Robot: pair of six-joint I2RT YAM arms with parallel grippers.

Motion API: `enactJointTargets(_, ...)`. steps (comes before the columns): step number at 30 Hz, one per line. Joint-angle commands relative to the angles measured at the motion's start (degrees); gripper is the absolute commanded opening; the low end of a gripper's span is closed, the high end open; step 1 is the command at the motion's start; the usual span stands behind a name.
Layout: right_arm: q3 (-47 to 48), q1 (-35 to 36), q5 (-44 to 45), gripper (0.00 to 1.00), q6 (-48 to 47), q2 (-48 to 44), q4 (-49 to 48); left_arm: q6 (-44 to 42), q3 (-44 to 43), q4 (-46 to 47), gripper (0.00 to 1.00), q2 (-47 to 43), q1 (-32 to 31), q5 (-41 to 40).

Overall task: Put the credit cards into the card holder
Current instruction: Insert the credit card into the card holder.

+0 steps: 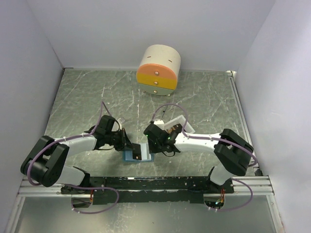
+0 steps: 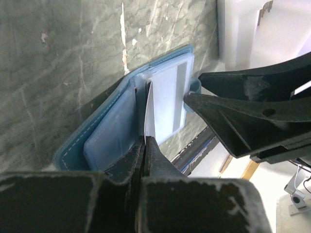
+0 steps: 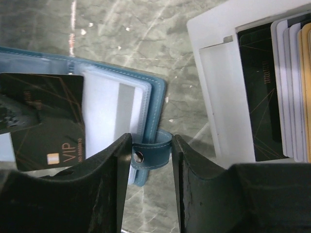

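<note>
Tabletop (image 1: pixel 87 97): marbled grey-green, and it carries everything here.
Drawer box (image 1: pixel 158 68): round and cream, at the far edge, well apart from the work and no hindrance.
Tray (image 3: pixel 218 82): shallow and white, just beside the card holder. The waiting credit cards (image 3: pixel 265 92) overlap in it (dark, whitish, orange-tan).
Card holder (image 3: pixel 154 104): light blue, lying open on the tabletop between the two grippers, near the arm bases. It is probably light, soft and apt to slide or fold shut, so it needs pinning at an edge.
Dark card (image 3: pixel 46 116): marked VIP, tilted over the open holder and not yet in a slot. Likely thin, stiff and slick, it is best pinched by one short edge with the leading edge left free.
Whitish card (image 3: pixel 119 111): sits in a clear sleeve.
Left gripper (image 2: pixel 145 141): clenched on the dark card's edge.
Right gripper (image 3: pixel 150 141): closing on the tab (image 3: pixel 151 151), to steady the holder.
In the way: the right gripper's fingers (image 2: pixel 228 116) crowd the holder's tab side, and the filled sleeve lies just beside the card's path.
</note>
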State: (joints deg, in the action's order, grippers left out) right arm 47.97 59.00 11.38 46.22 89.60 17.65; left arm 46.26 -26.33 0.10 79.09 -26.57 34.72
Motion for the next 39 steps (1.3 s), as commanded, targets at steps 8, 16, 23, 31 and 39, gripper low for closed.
enactJointTargets(8, 0.2, 0.4, 2.3, 0.29, 0.8, 2.1, -0.3, -0.6, 2.2, 5.9, 0.07, 1.2, 0.2, -1.2)
enactJointTargets(16, -0.7, 0.4, 1.0, 0.26, 0.9, 2.9, -2.0, -1.7, 2.6, 8.0, 0.07, 3.5, 0.2, -1.4)
enactJointTargets(23, -1.7, 0.4, 1.4, 0.25, 0.9, 2.4, -3.3, -7.5, -3.0, -8.3, 0.07, 1.7, 0.2, -5.9)
enactJointTargets(31, -1.8, 0.5, 1.4, 0.24, 0.5, 2.7, -3.8, -9.5, -5.4, -12.4, 0.07, 1.9, 0.2, -5.3)
enactJointTargets(39, -1.9, 0.4, 1.4, 0.23, -0.1, 2.5, -4.1, -9.3, -5.0, -9.4, 0.07, 2.9, 0.2, -3.9)
